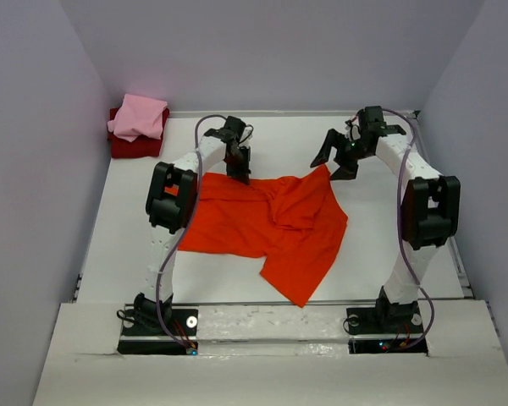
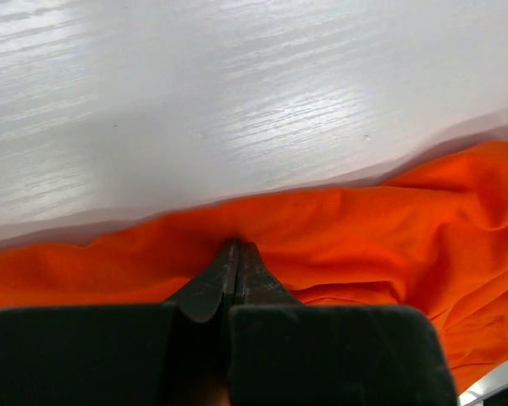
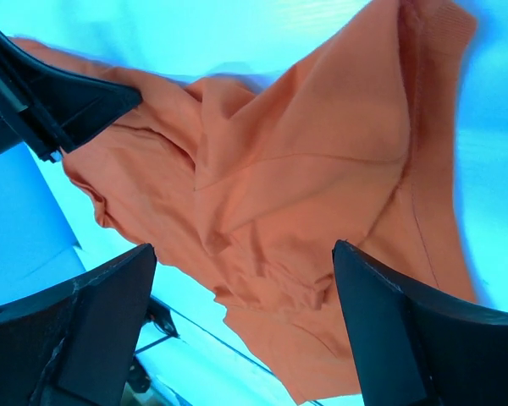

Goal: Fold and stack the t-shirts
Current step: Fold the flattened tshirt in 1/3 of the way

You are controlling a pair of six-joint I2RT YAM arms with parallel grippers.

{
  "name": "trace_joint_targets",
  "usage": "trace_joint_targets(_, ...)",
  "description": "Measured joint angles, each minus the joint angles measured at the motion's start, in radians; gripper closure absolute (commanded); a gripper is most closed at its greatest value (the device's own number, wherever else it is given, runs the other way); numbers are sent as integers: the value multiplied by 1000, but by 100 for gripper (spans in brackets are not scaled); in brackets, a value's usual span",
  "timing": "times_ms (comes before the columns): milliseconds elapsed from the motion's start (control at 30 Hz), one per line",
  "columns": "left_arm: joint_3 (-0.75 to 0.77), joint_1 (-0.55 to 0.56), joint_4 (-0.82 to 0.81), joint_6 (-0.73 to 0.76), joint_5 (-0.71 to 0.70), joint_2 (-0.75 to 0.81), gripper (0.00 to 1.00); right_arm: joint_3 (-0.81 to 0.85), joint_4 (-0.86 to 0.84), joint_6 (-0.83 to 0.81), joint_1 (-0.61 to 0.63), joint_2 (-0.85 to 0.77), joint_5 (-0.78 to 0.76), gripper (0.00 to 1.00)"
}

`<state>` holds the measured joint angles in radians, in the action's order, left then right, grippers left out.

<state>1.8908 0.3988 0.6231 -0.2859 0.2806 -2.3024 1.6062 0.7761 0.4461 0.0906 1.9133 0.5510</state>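
The orange-red t-shirt [image 1: 271,224] lies crumpled across the middle of the white surface [image 1: 389,228], with one pointed corner hanging toward the lower centre of the top view. The pink t-shirt [image 1: 140,117] sits folded on the dark red t-shirt [image 1: 135,145] in the upper left corner, well apart from it. The left hand [image 2: 235,249] is pinched tight on the orange-red cloth at its upper edge. The right hand [image 3: 241,254] is spread wide and holds nothing, hovering over the shirt's upper right corner. The left grip looks like a thin bite right at the hem, so a hard pull could slip it free. Where the right hand would come down, the cloth is bunched in layers. Closing there may catch several folds at once, so the shirt would lift twisted instead of spreading flat.
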Motion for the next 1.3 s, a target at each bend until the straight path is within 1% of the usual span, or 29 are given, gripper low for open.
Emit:
trace_joint_targets(67, 0, -8, 2, 0, -3, 2, 97, 2, -18, 3, -1, 29, 27, 19)
trace_joint_targets(167, 1, -15, 9, 0, -8, 2, 97, 23, -45, 7, 2, 113, 68, 20)
trace_joint_targets(333, 18, -22, 37, 0, -19, 2, 97, 42, -62, 3, -4, 202, 75, 20)
trace_joint_targets(667, 27, -38, 53, 0, -47, 7, 97, 43, -109, -6, -109, 214, 105, 20)
trace_joint_targets(700, 26, -43, 53, 0, -47, 9, 97, 43, -111, -9, -120, 214, 107, 24)
trace_joint_targets(800, 26, -51, 53, 0, -49, 10, 97, 43, -112, -16, -138, 214, 118, 30)
trace_joint_targets(933, 26, -60, 54, 0, -50, 10, 97, 43, -117, -28, -143, 219, 137, 30)
trace_joint_targets(1000, 26, -60, 55, 0, -50, 10, 93, 45, -126, -29, -143, 232, 145, 30)
trace_joint_targets(1100, 26, -60, 56, -2, -50, 10, 90, 59, -134, -31, -143, 261, 157, 30)
trace_joint_targets(1200, 23, -60, 55, -3, -50, 10, 84, 80, -134, -31, -143, 295, 164, 31)
trace_joint_targets(1233, 20, -60, 56, -3, -50, 10, 82, 87, -133, -31, -143, 303, 165, 32)
trace_joint_targets(1300, 17, -60, 56, -4, -52, 10, 77, 108, -134, -32, -143, 321, 168, 40)
